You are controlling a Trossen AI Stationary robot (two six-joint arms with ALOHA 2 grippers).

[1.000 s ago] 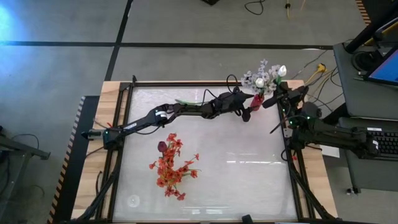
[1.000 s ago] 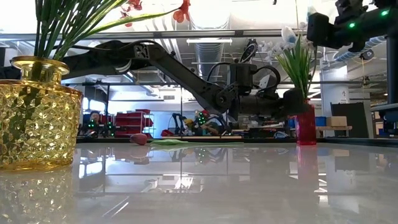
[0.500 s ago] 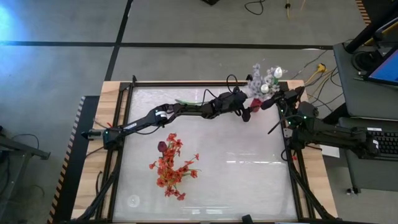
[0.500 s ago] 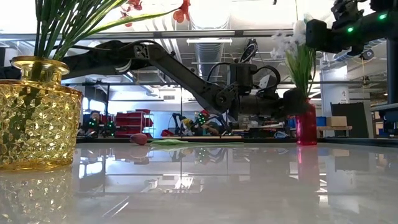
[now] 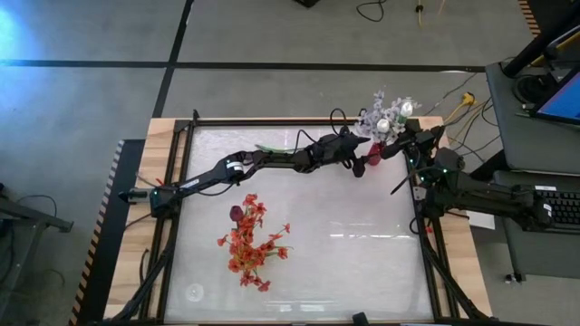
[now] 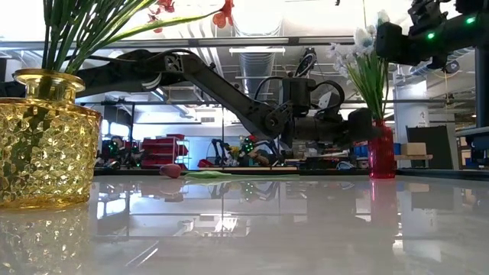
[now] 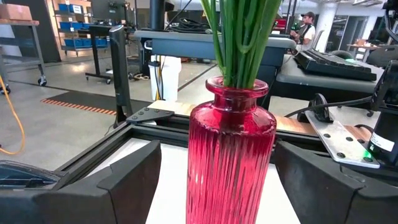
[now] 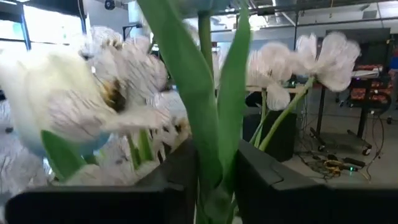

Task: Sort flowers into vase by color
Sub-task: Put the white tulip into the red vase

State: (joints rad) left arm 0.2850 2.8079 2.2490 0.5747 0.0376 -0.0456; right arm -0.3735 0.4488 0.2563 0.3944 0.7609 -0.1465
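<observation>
A red ribbed glass vase (image 7: pixel 230 149) stands at the table's far right and holds green stems with white and pale lavender blossoms (image 5: pixel 385 118). My left gripper (image 5: pixel 362 156) is open, with one finger on each side of the vase. My right gripper (image 8: pixel 211 180), above the vase (image 6: pixel 382 149), is shut on a green flower stem among the white blossoms. A yellow glass vase (image 6: pixel 46 145) holds red-orange sprays (image 5: pixel 249 240) and a maroon bud (image 5: pixel 236 213). A maroon tulip (image 6: pixel 172 169) lies on the table near its far edge. My left gripper comes level at the red vase from the table's left. One finger (image 7: pixel 317 180) seems to lie against the vase's side wall (image 7: pixel 270 155), and the other (image 7: pixel 130 180) stands a little apart. The vase stands upright on the table. My right gripper pinches a green stem (image 8: pixel 208 143) between its two fingers, just below the blossoms. The fingers come from the table's right and lie across the stem. The stem stands roughly upright and runs down toward the red vase's neck (image 6: pixel 378 114).
The table has a raised dark frame (image 5: pixel 299 122) along its far edge. A desk with a keyboard (image 5: pixel 562 208) stands just off the right side. The glossy table between the two vases (image 5: pixel 344 244) holds the maroon tulip and a long green leaf.
My right gripper has shifted a little with the held stem. The white bunch has swayed toward the table's left and come back. The red vase has slid slightly between my left gripper's fingers and stayed upright.
</observation>
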